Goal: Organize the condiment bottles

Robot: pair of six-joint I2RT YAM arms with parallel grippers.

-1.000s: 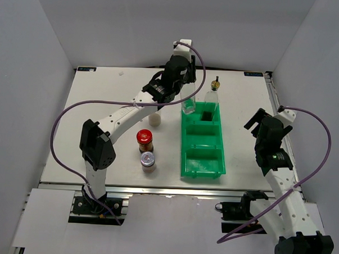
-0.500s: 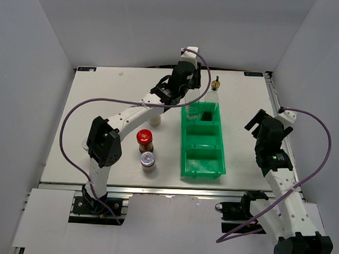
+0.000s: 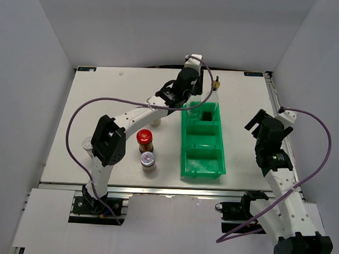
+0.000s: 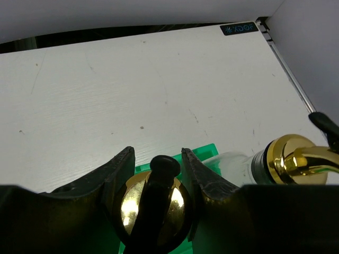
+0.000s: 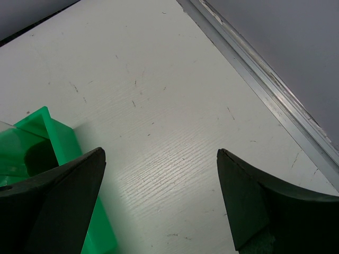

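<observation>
**A:** State of the left gripper (image 4: 157,156)?

**B:** Clenched on the pourer of one tall bottle (image 4: 159,207). One jaw sits on each side of the gold collar. The bottle hangs upright at the left side of the far compartment of the bin (image 3: 203,173). I cannot tell whether its base has reached the floor.

**A:** And the right gripper (image 5: 160,159)?

**B:** Released, jaws spread wide and holding nothing. It hovers over bare table (image 5: 175,106) just right of the bin.

**A:** Handling notes?

**B:** Clear glass, so rigid, smooth and probably breakable. It looks empty, so likely light but top-heavy when held this high. A polished metal collar is a slippery place to grip. I would judge the bottle may swing or twist unless it is lowered straight.

**A:** Hazards?

**B:** The second bottle (image 3: 214,94) stands just beside it in the same compartment, on the right. Glass could knock against glass during set-down.

**A:** Remaining items?

**B:** The red-capped jar (image 3: 145,138) and the silver-lidded jar (image 3: 148,160) stand on the table left of the bin. They are short and squat. Grip those around the body or lid from above.
</observation>
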